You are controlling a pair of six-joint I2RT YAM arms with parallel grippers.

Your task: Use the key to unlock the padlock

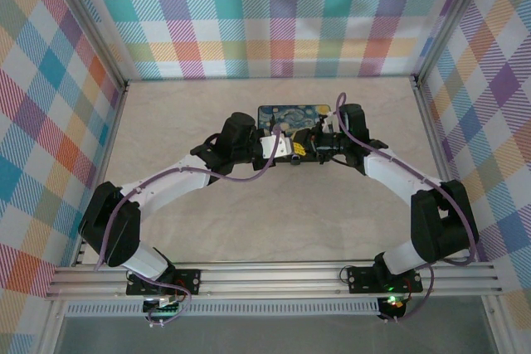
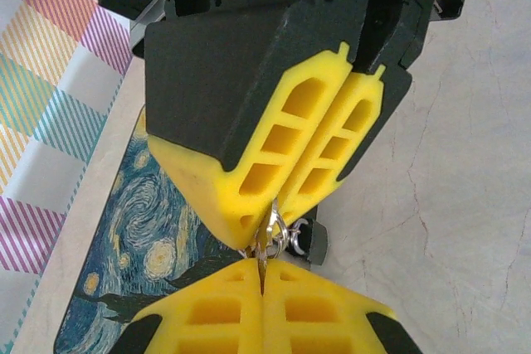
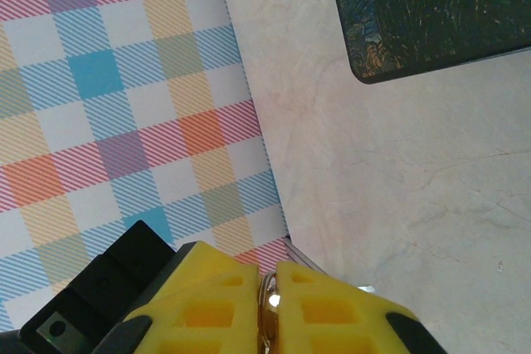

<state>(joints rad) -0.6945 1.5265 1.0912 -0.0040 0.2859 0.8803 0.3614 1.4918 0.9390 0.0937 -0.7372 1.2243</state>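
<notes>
Both arms meet mid-table, just over the near edge of the rectangular mat printed with a swirling night-sky painting point(image 1: 290, 113), with their yellow fingertips almost touching. The left gripper point(image 2: 262, 264) is clamped tight on a thin silver metal sliver point(image 2: 262, 271), which I take to be the key. The right gripper point(image 3: 267, 275) is pinched shut on a silver metal loop point(image 3: 267, 312) (shackle or key ring, I cannot tell which). A small dark padlock body point(image 2: 314, 242) seems to hang just right of that loop, between the two sets of fingers and clear of the pale marbled tabletop point(image 1: 249, 213). So both pieces are picked up and brought together. Whether the key is seated in the keyhole is hidden, and no sprung shackle is visible. By my reading, the turn and the release are not yet done.
</notes>
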